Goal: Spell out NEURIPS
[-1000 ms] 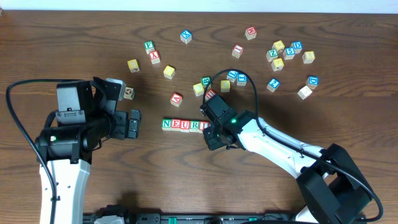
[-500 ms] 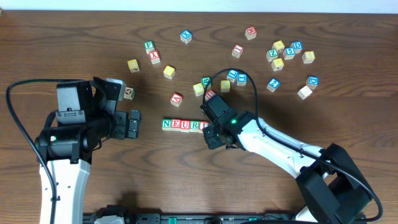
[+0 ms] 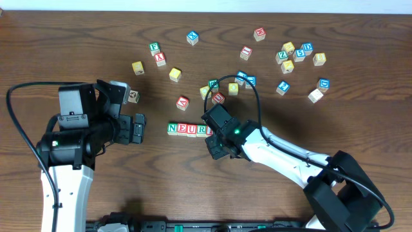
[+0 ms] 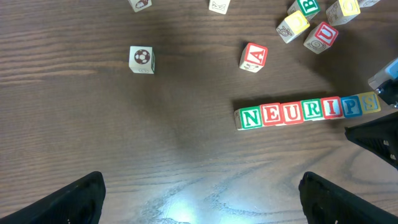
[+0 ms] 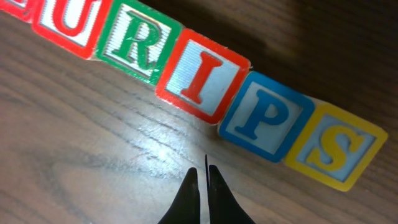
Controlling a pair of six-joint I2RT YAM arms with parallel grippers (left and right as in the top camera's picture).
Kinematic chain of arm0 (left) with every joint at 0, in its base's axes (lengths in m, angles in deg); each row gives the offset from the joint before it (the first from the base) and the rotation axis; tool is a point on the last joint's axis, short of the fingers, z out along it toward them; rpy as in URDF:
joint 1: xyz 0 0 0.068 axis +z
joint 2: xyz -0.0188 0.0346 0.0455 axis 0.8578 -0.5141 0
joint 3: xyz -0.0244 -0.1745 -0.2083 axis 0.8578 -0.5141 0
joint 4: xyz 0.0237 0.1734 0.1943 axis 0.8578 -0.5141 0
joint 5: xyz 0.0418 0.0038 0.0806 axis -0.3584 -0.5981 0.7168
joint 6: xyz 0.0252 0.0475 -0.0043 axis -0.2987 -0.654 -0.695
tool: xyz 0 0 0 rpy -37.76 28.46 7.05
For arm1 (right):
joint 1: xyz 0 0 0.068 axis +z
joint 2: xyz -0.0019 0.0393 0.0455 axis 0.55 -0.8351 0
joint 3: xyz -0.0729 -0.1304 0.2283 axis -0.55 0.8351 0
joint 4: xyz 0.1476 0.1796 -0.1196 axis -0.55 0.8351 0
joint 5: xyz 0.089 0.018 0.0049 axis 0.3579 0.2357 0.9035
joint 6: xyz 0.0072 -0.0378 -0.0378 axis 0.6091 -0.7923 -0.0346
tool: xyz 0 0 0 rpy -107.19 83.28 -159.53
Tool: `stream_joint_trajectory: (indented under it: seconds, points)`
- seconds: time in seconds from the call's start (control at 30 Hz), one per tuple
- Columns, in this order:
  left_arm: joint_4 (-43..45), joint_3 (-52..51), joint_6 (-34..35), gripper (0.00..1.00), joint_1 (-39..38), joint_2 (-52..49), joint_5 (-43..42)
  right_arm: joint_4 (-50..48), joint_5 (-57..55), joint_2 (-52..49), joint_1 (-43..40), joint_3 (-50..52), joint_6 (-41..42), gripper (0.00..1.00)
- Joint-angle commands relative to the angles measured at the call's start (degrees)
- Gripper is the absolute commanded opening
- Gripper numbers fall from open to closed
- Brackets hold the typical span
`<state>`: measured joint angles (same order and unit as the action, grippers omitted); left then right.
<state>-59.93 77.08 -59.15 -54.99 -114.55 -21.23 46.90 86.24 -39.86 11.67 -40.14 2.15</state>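
Note:
The cubes N, E, U, R, I, P, S stand side by side in one row (image 4: 309, 111) in the left wrist view. From above only the N‑E‑U‑R end of the row (image 3: 187, 129) shows; my right arm covers the other letters. In the right wrist view the red I cube (image 5: 202, 78), blue P cube (image 5: 266, 122) and yellow S cube (image 5: 336, 148) sit close ahead. My right gripper (image 5: 202, 171) is shut and empty, its tips just short of the I and P. My left gripper (image 4: 202, 202) hangs open over bare wood left of the row.
Loose cubes lie beyond the row: a red A cube (image 4: 253, 57), a football cube (image 4: 142, 59), a yellow cube (image 3: 175, 74) and a cluster (image 3: 293, 55) at the back right. The right arm (image 3: 283, 151) crosses the table's right front.
My right gripper has shifted slightly left along the front of the row, still shut. The left arm and the cubes have not moved.

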Motion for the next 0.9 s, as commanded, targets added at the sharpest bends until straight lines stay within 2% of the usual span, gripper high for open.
stream_joint_trajectory:
  seconds: [0.0, 0.17, 0.87]
  points:
    - [-0.13, 1.16, -0.72, 0.98, 0.26, 0.35, -0.70, -0.50, -2.25, -0.76, 0.55, 1.20, 0.81, 0.01]
    - [-0.13, 1.16, -0.72, 0.98, 0.26, 0.35, -0.68, -3.56, -2.23, -0.76, 0.55, 3.82, 2.08, 0.01]
    - [-0.13, 1.16, -0.72, 0.98, 0.26, 0.35, -0.70, -5.64, -4.46, -0.76, 0.55, 3.82, 2.49, 0.01]
